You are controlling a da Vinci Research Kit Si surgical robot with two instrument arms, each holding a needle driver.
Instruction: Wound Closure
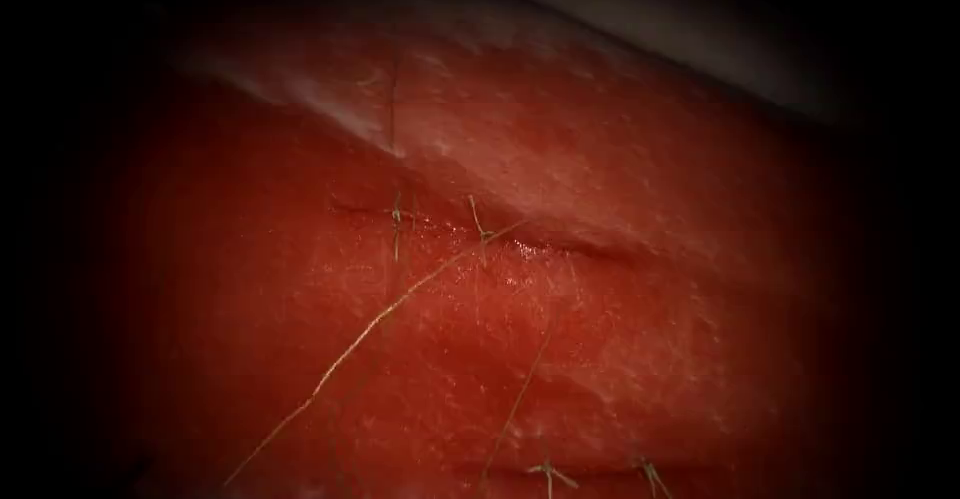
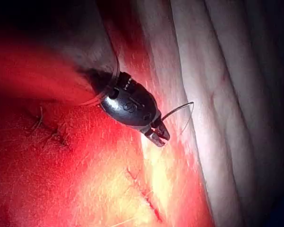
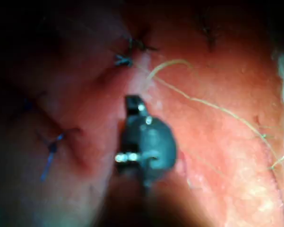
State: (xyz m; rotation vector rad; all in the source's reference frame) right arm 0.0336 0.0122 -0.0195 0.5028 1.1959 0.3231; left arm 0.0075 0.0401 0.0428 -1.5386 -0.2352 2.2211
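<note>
Your left tool [image 2: 158, 135] has its jaws closed on the needle [image 2: 179, 109], gripped near one end so that the thin curve arcs out clear of the tissue [image 2: 61, 179], above its pale edge. Your right tool [image 3: 134, 106] hangs just over the tissue near a stitch; whether its jaws are parted or closed, you cannot tell, and nothing shows in them. In the endoscope view the cut [image 1: 540, 247] carries two knotted stitches [image 1: 397, 217] toward its left end, and a thread [image 1: 370, 327] trails from the cut down to the lower left.
</note>
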